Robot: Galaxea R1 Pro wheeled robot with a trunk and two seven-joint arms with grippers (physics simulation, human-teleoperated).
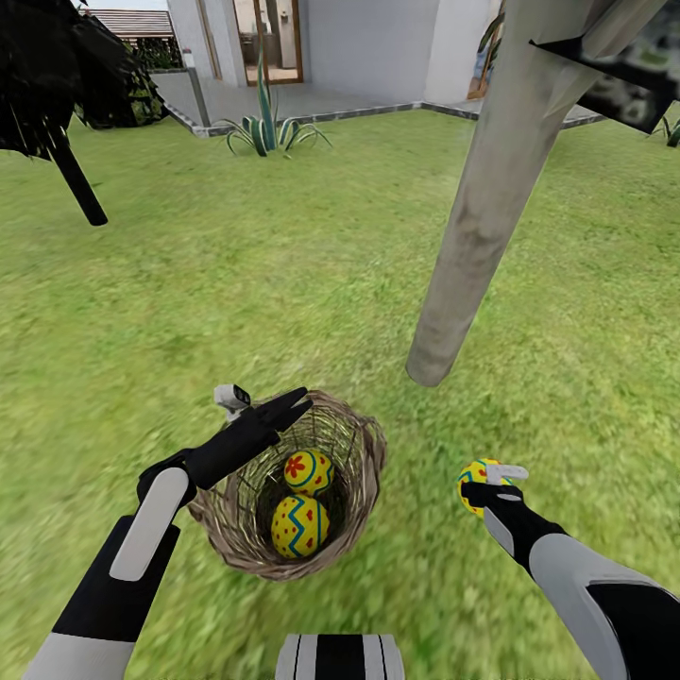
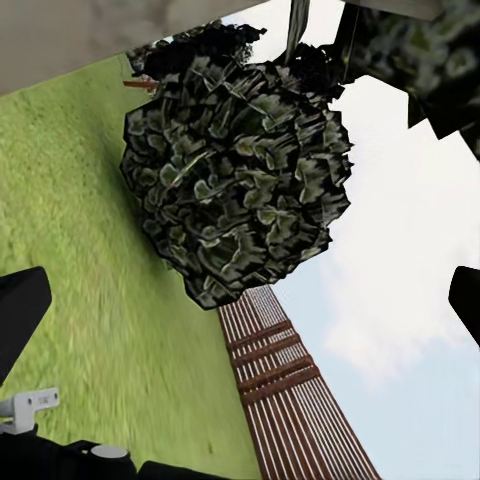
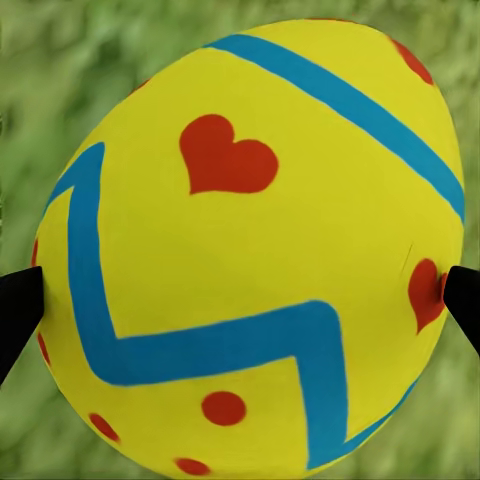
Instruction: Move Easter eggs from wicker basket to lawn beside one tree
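The right gripper [image 1: 484, 488] clasps one Easter egg [image 3: 250, 250] beside the wicker basket [image 1: 364, 491], where two eggs [image 1: 300, 525] lie under the left gripper [image 1: 288, 408], whose grip I cannot tell.

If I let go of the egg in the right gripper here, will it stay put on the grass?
Probably it rolls a little: the egg is smooth and rounded. The lawn looks flat by the tree, so likely not far. Release it low.

2 Easter eggs [image 1: 302, 501] lie in the upright wicker basket [image 1: 364, 472] on the lawn [image 1: 236, 274]; a 3rd egg [image 3: 250, 240] sits clamped in the right gripper [image 1: 484, 487] near the tree [image 1: 482, 217].
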